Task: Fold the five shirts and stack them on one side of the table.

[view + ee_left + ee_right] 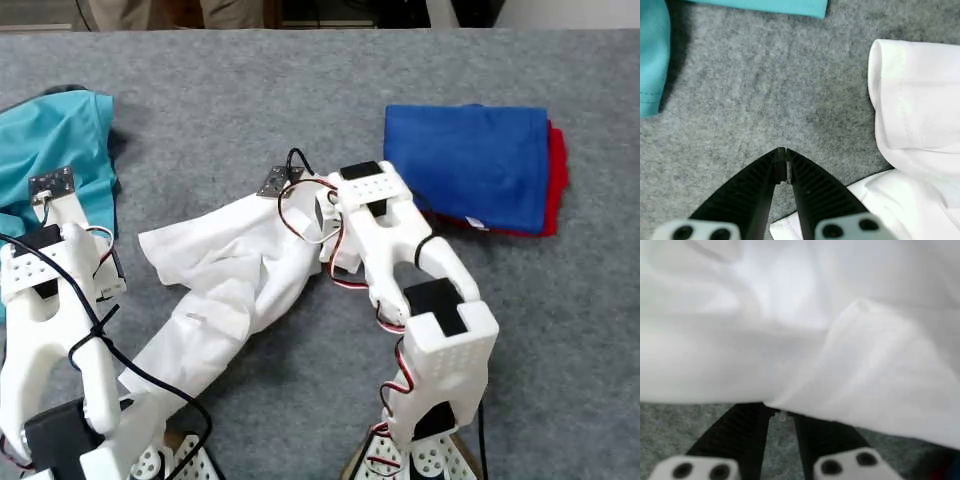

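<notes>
The white shirt (235, 275) lies crumpled near the middle of the grey table (250, 100). One long part of it stretches toward 7 o'clock, and its wide part points to 12 o'clock. It is not folded.

The right gripper (782, 416) is at the 1 o'clock edge of this shirt. In the right wrist view its two black fingers come close together under the hem of the white cloth. The cloth covers the fingertips, and the gripper looks clenched on the shirt's edge. The cloth hangs over the fingers, and a strip of grey table shows under it.

The left gripper (785, 167) is clenched on nothing, its tips meeting above bare grey table. It is between the teal shirt (50, 145) and the white shirt, and it touches neither of them. The teal shirt lies spread out at 10 o'clock, at the table's edge.

At 2 o'clock a folded blue shirt (465, 160) lies on top of a folded red shirt (557, 165). The red one shows along the right side and at one corner of the pile. This pile is well apart from the white shirt.
</notes>
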Robot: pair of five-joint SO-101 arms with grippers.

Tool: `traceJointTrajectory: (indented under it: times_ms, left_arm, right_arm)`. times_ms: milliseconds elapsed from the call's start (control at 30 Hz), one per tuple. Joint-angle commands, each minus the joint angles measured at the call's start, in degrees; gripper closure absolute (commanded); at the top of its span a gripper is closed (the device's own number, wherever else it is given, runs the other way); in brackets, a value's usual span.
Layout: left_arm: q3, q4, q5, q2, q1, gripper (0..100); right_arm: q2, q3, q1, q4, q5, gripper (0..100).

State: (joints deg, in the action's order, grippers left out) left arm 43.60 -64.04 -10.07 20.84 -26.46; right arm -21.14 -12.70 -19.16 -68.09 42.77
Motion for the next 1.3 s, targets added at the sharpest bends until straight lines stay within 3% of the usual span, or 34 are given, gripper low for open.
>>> traceJointTrajectory:
  times_ms: [0,167,367,567,767,1067,1267]
  left_arm:
    - [-1.1,-0.5,-0.4,2.2,-0.5,98]
    - [-3.2,-0.5,-0.4,2.2,-0.5,98]
    - [-4.7,-0.3,-0.2,2.2,-0.4,98]
    - [-5.5,0.0,-0.2,1.8,-0.3,98]
    - [-7.7,0.0,0.0,1.7,-0.2,98]
    - [-14.9,0.0,0.4,1.6,-0.2,98]
    - [-16.2,3.4,7.8,0.1,2.0,98]
  right_arm:
    - [1.2,6.4,2.2,-5.0,0.0,99.8]
    - [1.2,26.5,7.0,-17.6,-5.5,99.8]
    - [1.2,60.8,10.9,-34.4,-6.5,99.8]
    - [3.1,82.4,12.7,-34.2,-11.6,99.8]
    - [5.5,87.4,12.4,-34.1,-11.6,99.8]
    - [4.5,80.7,12.7,-34.0,-11.3,99.8]
    - [0.7,73.7,12.4,-31.8,-11.6,99.8]
